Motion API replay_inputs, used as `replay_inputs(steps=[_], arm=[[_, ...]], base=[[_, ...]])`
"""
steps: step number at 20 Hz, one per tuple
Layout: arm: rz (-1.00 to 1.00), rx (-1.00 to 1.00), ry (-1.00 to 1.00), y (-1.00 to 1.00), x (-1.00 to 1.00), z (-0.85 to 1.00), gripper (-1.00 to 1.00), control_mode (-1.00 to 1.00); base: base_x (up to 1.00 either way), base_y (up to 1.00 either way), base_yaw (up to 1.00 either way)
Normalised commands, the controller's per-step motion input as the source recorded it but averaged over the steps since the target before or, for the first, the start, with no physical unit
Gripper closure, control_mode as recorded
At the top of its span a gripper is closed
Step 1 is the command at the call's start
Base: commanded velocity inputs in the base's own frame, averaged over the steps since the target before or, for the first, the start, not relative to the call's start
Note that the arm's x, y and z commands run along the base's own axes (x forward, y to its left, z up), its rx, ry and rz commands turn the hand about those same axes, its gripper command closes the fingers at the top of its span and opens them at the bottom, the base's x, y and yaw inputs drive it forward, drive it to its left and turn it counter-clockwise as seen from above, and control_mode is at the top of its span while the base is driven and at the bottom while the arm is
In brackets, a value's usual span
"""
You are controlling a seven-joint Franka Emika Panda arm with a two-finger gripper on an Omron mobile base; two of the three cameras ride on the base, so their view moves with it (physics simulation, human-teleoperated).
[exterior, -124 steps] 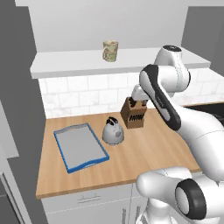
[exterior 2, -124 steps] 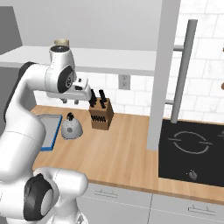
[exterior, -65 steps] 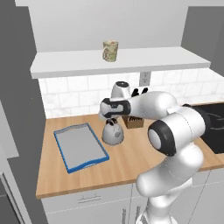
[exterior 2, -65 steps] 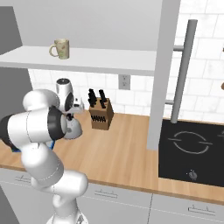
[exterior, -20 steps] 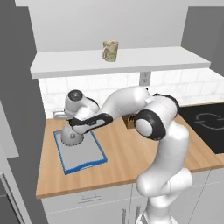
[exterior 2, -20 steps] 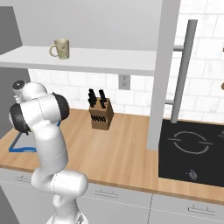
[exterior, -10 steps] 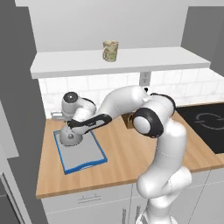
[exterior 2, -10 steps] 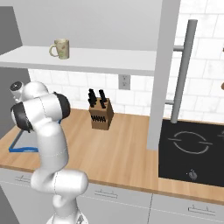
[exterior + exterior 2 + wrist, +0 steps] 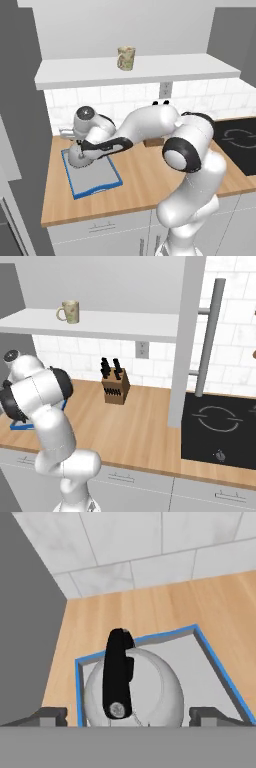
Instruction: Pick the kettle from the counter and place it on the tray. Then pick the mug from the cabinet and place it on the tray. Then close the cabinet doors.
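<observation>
Kettle sits in the tray dead centre under your tool, jaws wide apart and off it; mug waits top centre on shelf

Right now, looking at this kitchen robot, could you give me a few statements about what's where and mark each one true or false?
1. The kettle sits on the tray. True.
2. The hand is clamped shut on the kettle's handle. False: its fingertips stand wide apart on either side of the kettle.
3. The mug is on the tray beside the kettle. False: it stands up on the cabinet shelf.
4. The knife block stands on the counter against the tiled wall. True.
5. The tray has a red rim. False: the rim is blue.
</observation>
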Motion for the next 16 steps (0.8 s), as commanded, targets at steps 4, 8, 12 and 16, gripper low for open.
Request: replay_inputs(steps=[4,8,12,16], arm=[[0.0,0.05,0.0,-0.46,-0.67,0.85,-1.0,-1.0],[0.0,0.0,0.07,-0.44,-0.74,0.8,-1.0,-1.0],[-0.04,-0.12,0.26,-0.39,-0.35,0.72,-1.0,-1.0],[-0.01,-0.02,0.11,-0.22,-0.01,0.09,-1.0,-1.0]], base=[[0.0,0.0,0.0],[0.0,0.0,0.0],[0.0,0.0,0.0],[0.0,0.0,0.0]])
